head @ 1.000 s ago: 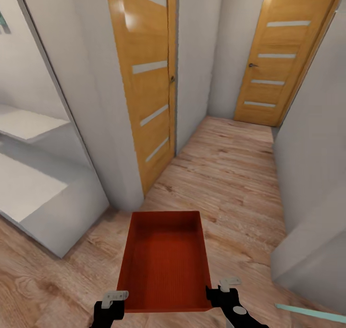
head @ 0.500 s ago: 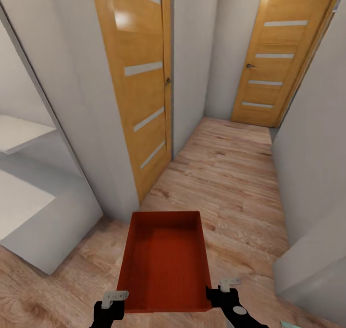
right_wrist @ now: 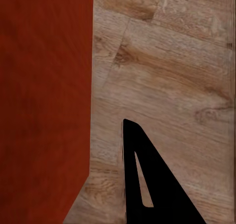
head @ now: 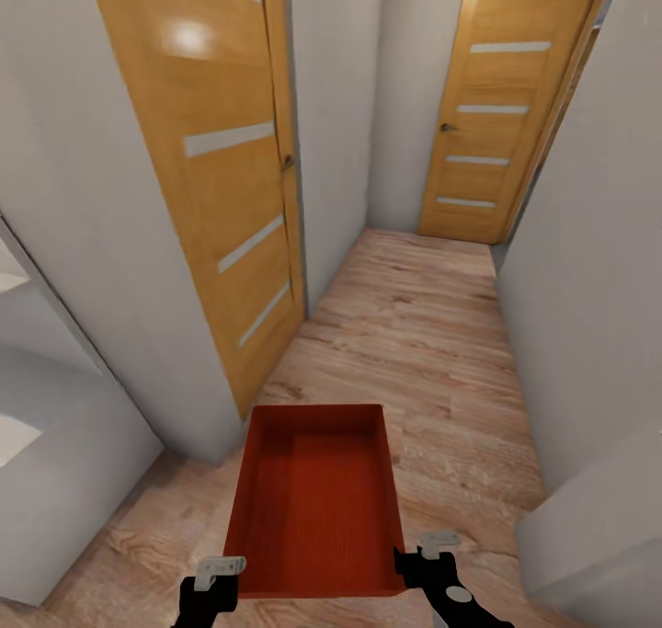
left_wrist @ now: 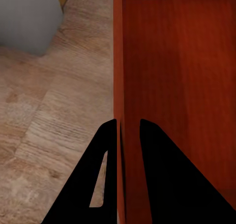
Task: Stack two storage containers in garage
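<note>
One orange-red open-top storage container (head: 313, 508) hangs above the light wood-plank floor, just ahead of me between my two arms. My left gripper (head: 221, 568) is at its near left corner. In the left wrist view that gripper (left_wrist: 128, 123) has its two black fingers shut on either side of the thin container wall (left_wrist: 182, 86). My right gripper (head: 437, 545) is at the near right corner. The right wrist view shows one black finger (right_wrist: 142, 184) with a strip of floor between it and the container (right_wrist: 44, 101); the other finger is hidden.
I am in a narrow hallway with pale grey walls. An orange wooden door (head: 221, 177) is close on the left and a second one (head: 492, 113) closes the far end. A grey wall corner (head: 598, 527) juts in at the right, and a white unit (head: 55, 481) stands at the left.
The whole view has advanced down the hallway: the left door looms larger and the white unit has slid off to the left. The container and both grippers keep the same place in view.
</note>
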You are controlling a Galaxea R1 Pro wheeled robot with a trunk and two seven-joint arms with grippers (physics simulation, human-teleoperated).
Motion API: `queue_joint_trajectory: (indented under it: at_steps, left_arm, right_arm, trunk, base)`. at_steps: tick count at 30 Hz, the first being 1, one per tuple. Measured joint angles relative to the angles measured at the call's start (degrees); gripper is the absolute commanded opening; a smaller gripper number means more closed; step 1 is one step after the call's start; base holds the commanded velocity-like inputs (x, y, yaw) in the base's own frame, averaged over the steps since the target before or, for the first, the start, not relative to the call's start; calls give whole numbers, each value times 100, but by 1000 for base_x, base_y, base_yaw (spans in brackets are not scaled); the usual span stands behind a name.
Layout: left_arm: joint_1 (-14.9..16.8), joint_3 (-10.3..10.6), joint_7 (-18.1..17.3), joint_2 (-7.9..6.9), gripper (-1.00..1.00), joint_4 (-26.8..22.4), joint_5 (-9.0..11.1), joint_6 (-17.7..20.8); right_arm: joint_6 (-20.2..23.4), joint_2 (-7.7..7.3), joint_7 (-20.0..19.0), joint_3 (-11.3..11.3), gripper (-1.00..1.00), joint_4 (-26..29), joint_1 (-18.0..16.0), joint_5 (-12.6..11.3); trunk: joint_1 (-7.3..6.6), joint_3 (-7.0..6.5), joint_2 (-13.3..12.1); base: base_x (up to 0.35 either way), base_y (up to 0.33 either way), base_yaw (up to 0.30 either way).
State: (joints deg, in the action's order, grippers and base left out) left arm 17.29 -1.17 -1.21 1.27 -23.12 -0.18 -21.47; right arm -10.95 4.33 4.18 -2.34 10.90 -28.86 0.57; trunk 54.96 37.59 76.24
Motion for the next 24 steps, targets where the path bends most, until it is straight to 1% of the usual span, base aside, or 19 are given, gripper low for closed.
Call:
queue_joint_trajectory:
  at_steps: [4,12,24]
  left_arm:
    - [-1,0,1,0,-100,-1,-2,0]
    - [-1,0,1,0,-100,-2,-2,0]
    - [0,0,1,0,-100,-1,-3,0]
  right_arm:
    - [0,0,0,0,-100,-1,0,0]
    - [0,0,0,0,-100,-1,-1,0]
    - [0,0,0,0,-100,0,0,0]
  trunk:
    - [0,-11,0]
    - [0,-16,0]
    - [0,-45,0]
  base:
    - [343,0,-185]
    - [343,0,-69]
    - [343,0,-234]
